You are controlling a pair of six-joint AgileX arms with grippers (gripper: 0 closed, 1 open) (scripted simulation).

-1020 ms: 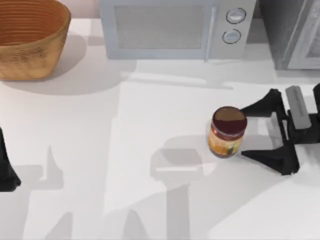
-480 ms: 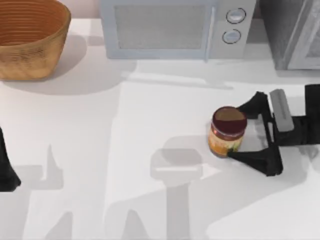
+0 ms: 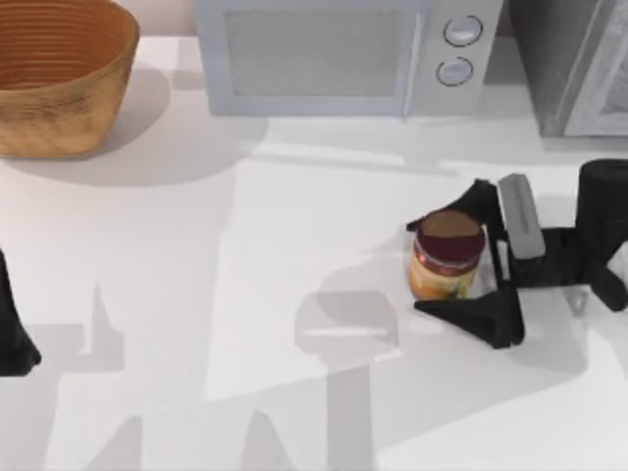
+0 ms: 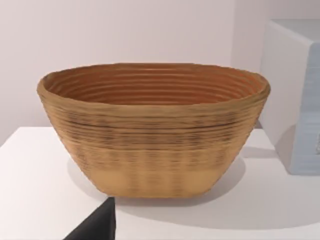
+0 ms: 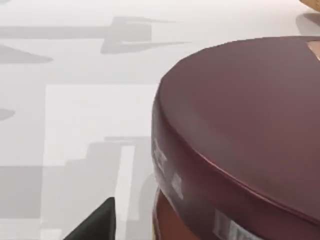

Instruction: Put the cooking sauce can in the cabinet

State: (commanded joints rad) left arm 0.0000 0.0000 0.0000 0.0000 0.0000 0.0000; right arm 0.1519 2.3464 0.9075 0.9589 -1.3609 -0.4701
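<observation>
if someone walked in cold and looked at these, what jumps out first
Probably the cooking sauce can, upright right of the table's centre, with the right gripper open around it, one finger on each side. Next, the big woven basket at the far left corner and the pale microwave along the back edge, the grey cabinet beside it. The left gripper sits at the left edge.

1. You see the can with a smooth, faintly glossy maroon lid and a printed paper-like label.
2. Your basket looks woven, ribbed and matt.
3. The table is smooth matt white.
4. The right gripper looks like matt black plastic.
</observation>
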